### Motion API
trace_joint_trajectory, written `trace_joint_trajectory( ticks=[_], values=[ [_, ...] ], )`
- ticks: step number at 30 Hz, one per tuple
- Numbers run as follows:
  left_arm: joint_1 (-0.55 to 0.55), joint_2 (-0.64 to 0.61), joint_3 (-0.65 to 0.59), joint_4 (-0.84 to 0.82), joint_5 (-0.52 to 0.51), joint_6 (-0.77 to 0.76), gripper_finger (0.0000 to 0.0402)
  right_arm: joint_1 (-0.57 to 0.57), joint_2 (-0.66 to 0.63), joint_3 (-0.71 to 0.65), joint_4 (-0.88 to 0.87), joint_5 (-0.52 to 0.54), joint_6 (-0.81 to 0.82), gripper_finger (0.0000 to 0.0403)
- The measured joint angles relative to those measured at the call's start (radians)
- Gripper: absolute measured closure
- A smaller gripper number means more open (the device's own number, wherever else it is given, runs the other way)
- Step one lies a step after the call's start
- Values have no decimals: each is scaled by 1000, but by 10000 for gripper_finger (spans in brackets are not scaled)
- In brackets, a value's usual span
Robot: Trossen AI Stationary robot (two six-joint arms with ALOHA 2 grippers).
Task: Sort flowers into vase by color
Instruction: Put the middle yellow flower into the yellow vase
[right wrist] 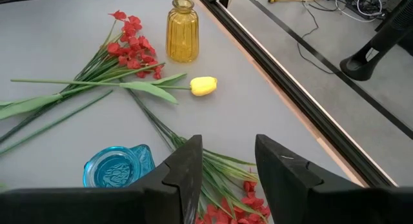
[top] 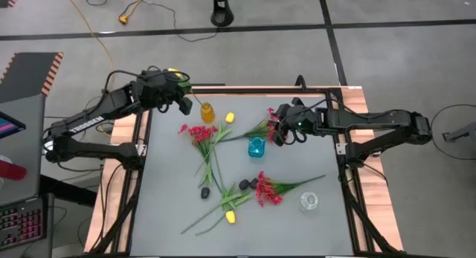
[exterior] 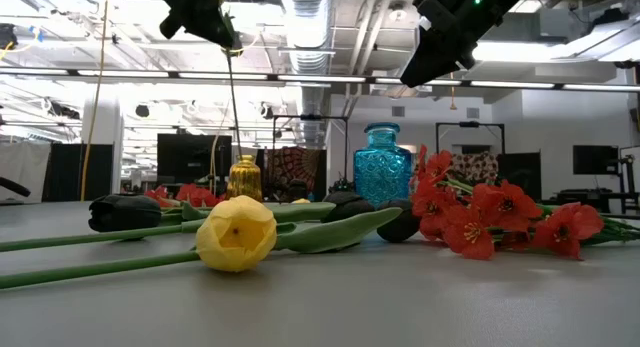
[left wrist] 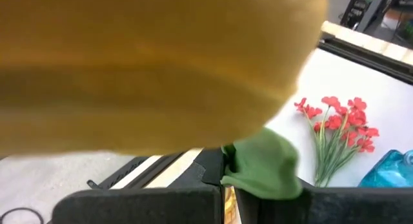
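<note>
Yellow tulip (exterior: pixel 236 233) lies closest in the level view, on its side with its green stem running off toward the bench's left edge, and a black tulip (exterior: pixel 124 212) rests just behind it. Beside them a spray of red blossoms (exterior: pixel 500 217) spreads toward the right edge, near a clear glass vase (top: pixel 309 201) by the front right corner.

Up at the back left corner, the left end effector (top: pixel 183 103) is closed below the head of another yellow tulip (left wrist: pixel 155 62), whose thin stem hangs down to the mouth of the amber vase (top: pixel 207 113) standing just inside the back edge. The bloom fills most of that wrist's view.

Over the middle of the back half, the right end effector (right wrist: pixel 226 162) hovers with its fingers partly open and nothing between them, above a red spray (right wrist: pixel 222 208) lying next to the blue vase (top: pixel 256 147). A third yellow tulip (right wrist: pixel 203 86) lies between the amber vase and the blue one, and a further red spray (top: pixel 199 133) fans out beside it.

Open grey bench (top: pixel 171 198) remains along the left edge and along the front edge.
</note>
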Motion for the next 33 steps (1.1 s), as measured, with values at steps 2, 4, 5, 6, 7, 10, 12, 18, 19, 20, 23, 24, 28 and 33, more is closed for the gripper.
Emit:
trace_joint_trajectory(
  ticks=[2, 4, 5, 6, 7, 10, 12, 18, 19, 20, 23, 24, 28, 33],
  values=[
    [0, 16, 0, 4, 3, -1, 401, 0, 0, 0, 0, 0, -1, 235],
    [0, 35, 0, 3, 4, -9, 401, 0, 0, 0, 0, 0, -1, 235],
    [0, 46, 0, 3, 4, -11, 401, 0, 0, 0, 0, 0, -1, 235],
    [0, 56, 0, 3, 4, -14, 401, 0, 0, 0, 0, 0, -1, 235],
    [0, 67, 0, 3, 2, -20, 401, 0, 0, 0, 0, 0, -1, 235],
    [0, 101, 0, 3, -4, -35, 401, 0, 0, 0, 0, 0, -1, 235],
    [0, 123, 0, 2, -4, -34, 401, 0, 0, 0, 0, 0, 0, 235],
    [0, 180, -1, -2, -6, 1, 393, 0, 0, 0, 0, 0, 0, 235],
    [0, 185, -1, -2, -7, 2, 386, 0, 0, 0, 0, 0, 0, 235],
    [0, 190, -1, -2, -8, 3, 378, 0, 0, 0, 0, 0, 0, 235],
    [0, 199, -2, -6, -7, 4, 348, 0, 0, 0, 0, 0, 0, 235],
    [0, 199, -2, -8, -8, 8, 337, 0, 0, 0, 0, 0, 0, 235],
    [0, 195, -2, -8, -8, 42, 296, 0, 0, 0, 0, 0, 0, 235],
    [0, 190, 35, -72, -10, 105, 259, 0, 0, 0, 0, 0, 0, 235]
  ],
)
